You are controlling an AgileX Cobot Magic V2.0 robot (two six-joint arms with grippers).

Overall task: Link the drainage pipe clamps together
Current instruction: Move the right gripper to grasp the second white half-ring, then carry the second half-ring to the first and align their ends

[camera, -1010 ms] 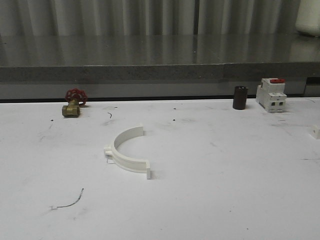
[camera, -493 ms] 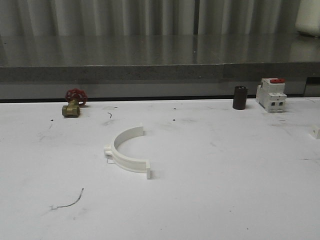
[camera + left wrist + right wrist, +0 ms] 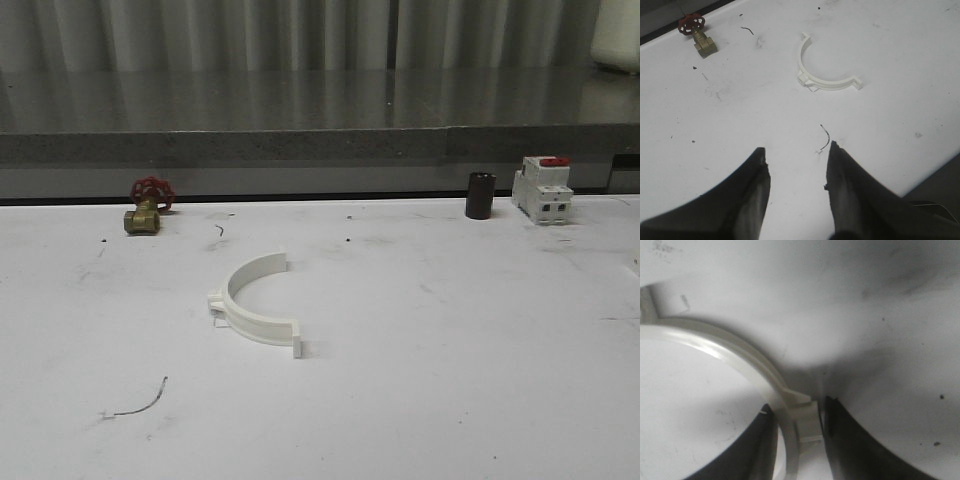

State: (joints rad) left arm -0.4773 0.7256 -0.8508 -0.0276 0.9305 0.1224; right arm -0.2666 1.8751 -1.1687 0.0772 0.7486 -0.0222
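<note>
1. Between the earlier front views and this one, we are seeing one small change: the little white piece at the far-right edge of the surface [image 3: 450,400] has nearly slipped out of frame — only a sliver is showing now. Everything else is sitting where it was.
2. We are reading that as the right claw [image 3: 799,440] just closing on the second clamp half [image 3: 740,365]; in the right wrist view its fingers are around that half near an end tab.
3. The first clamp half [image 3: 255,305] is lying on the surface, left of centre, its open side facing right and far. So the joining is not yet begun, in our judgement — the halves are well apart.
4. The left claw [image 3: 796,170] is hovering spread and empty, near the stray wire [image 3: 825,137], with the first half beyond it.
5. The right wrist view is blurred and close; we cannot see the second half's other end.
6. The valve [image 3: 148,205], black cylinder [image 3: 480,195] and breaker [image 3: 542,190] are standing along the far edge.
</note>
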